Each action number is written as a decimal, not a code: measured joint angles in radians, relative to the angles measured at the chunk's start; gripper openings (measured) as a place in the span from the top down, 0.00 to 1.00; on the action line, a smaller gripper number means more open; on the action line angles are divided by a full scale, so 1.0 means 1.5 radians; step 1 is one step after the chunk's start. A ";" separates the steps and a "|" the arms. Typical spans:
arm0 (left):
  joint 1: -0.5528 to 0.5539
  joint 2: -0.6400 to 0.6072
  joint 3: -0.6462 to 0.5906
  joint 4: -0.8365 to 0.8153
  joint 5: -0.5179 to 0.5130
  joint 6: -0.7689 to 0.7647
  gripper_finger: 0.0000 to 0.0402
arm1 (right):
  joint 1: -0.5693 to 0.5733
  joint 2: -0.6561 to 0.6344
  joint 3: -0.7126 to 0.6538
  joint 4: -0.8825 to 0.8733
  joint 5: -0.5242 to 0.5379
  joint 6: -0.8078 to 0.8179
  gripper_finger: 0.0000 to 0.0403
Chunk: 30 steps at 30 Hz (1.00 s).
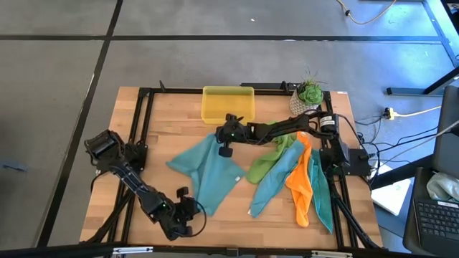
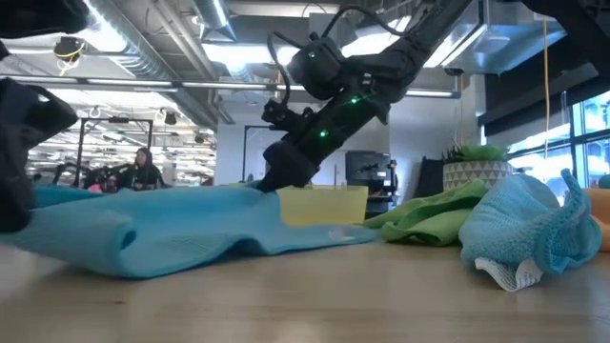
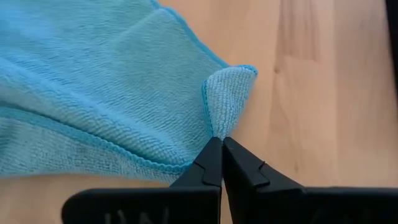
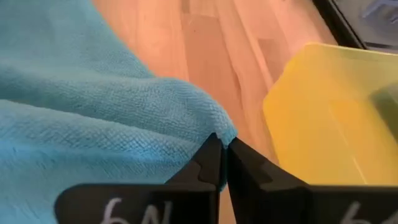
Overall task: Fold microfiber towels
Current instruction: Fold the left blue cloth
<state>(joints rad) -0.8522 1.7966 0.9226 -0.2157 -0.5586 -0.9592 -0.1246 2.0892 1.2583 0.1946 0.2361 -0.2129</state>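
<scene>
Bare wood (image 1: pixel 172 136) beside spread teal towel (image 1: pixel 208 168) (both end effectors (image 3: pixel 221 142) (image 4: pixel 222 142) pinching corners)

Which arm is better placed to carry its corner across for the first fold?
Left, probably: the left tool pinches the blue towel's near corner; the right tool pinches the corner beside the yellow tray.

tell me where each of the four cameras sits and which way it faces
High: above the table, looking straight down; both arms show.
Low: at table-top height, looking level across to the room; the right arm comes down onto the spread teal towel.
Left wrist: on the left arm, looking past the left gripper, pinching a towel corner.
Right wrist: on the right arm, looking past the right gripper, pinching another corner beside the yellow tray.
All four share that towel.
</scene>
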 joint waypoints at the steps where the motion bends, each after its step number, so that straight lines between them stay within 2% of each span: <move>1: -0.004 0.000 0.000 0.000 0.008 0.000 1.00 | 0.001 0.000 0.000 0.000 0.014 -0.002 0.94; 4: -0.017 0.000 0.000 -0.001 0.026 0.008 1.00 | 0.002 0.000 0.000 -0.001 0.052 -0.004 0.94; 9: -0.023 0.000 0.000 -0.001 0.028 0.016 0.98 | 0.001 0.000 0.000 -0.032 0.021 0.012 0.88; 14: -0.023 0.000 0.000 -0.020 0.023 0.016 0.91 | 0.005 -0.016 0.000 -0.129 0.031 0.006 0.69; 19: -0.023 0.000 0.000 -0.031 0.022 0.016 0.85 | 0.025 -0.061 0.000 -0.218 0.112 -0.006 0.49; 22: -0.023 0.000 0.000 -0.034 0.020 0.016 0.84 | 0.040 -0.102 0.000 -0.270 0.125 -0.016 0.40; 24: -0.023 0.000 0.000 -0.034 0.020 0.016 0.84 | 0.051 -0.128 0.000 -0.321 0.086 -0.013 0.36; 28: -0.023 0.000 0.003 -0.033 0.012 0.023 0.83 | 0.084 -0.156 -0.017 -0.406 -0.101 -0.014 0.34; 30: -0.024 0.001 0.011 -0.029 0.001 0.046 0.83 | 0.116 -0.158 -0.047 -0.416 -0.125 -0.035 0.35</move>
<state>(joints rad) -0.8875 1.7973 0.9395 -0.2600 -0.5575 -0.8897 0.0498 1.8519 1.1881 -0.4300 0.0479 -0.2657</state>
